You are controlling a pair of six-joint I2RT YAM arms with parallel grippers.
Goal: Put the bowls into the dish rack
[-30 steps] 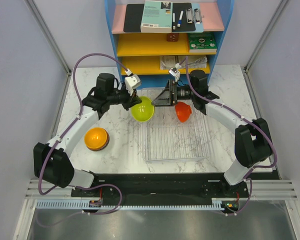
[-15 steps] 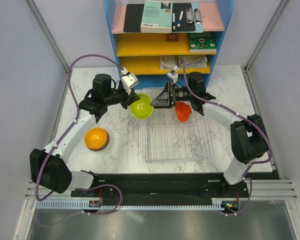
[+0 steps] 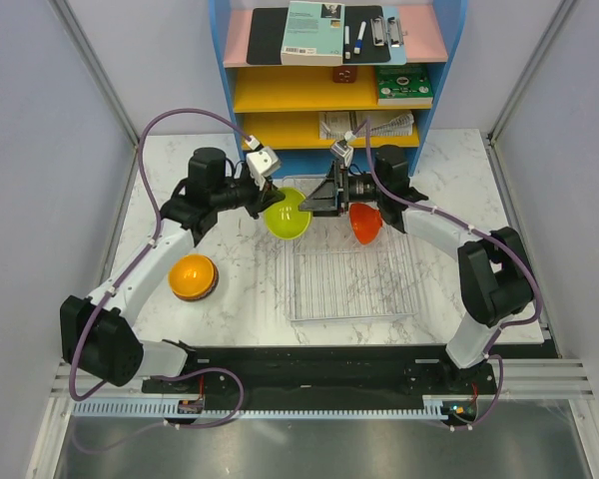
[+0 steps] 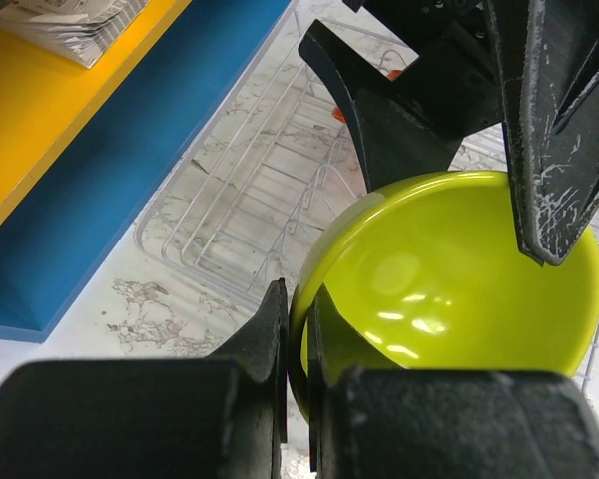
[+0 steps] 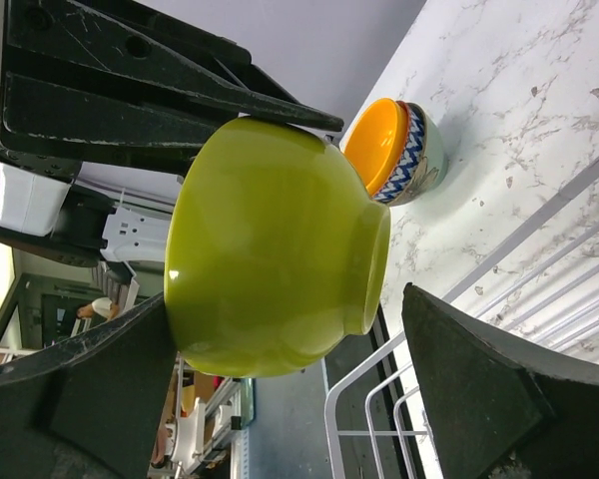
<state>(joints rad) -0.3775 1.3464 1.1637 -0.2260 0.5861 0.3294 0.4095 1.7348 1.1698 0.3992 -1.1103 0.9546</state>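
Lime-green bowl (image 3: 288, 213) has crept slightly right since half a second ago and is tilted over the far-left corner of the dish rack (image 3: 351, 287), with my left gripper (image 4: 298, 334) pinched on its rim. My right gripper (image 3: 315, 201) gapes wide and has edged in, fingers either side of that bowl; red-orange bowl (image 3: 365, 223) unmoved under that arm

Left arm (image 3: 140, 267): stretched forward, elbow out left, wrist turned inward.
Left jaws: pinched on the rim of the green bowl (image 4: 459, 289), one finger inside, one outside.
Right arm (image 3: 441, 232): stretched forward, wrist turned inward to the left.
Right jaws: spread wide, facing the left jaws, one finger on either side of the bowl; contact unclear.
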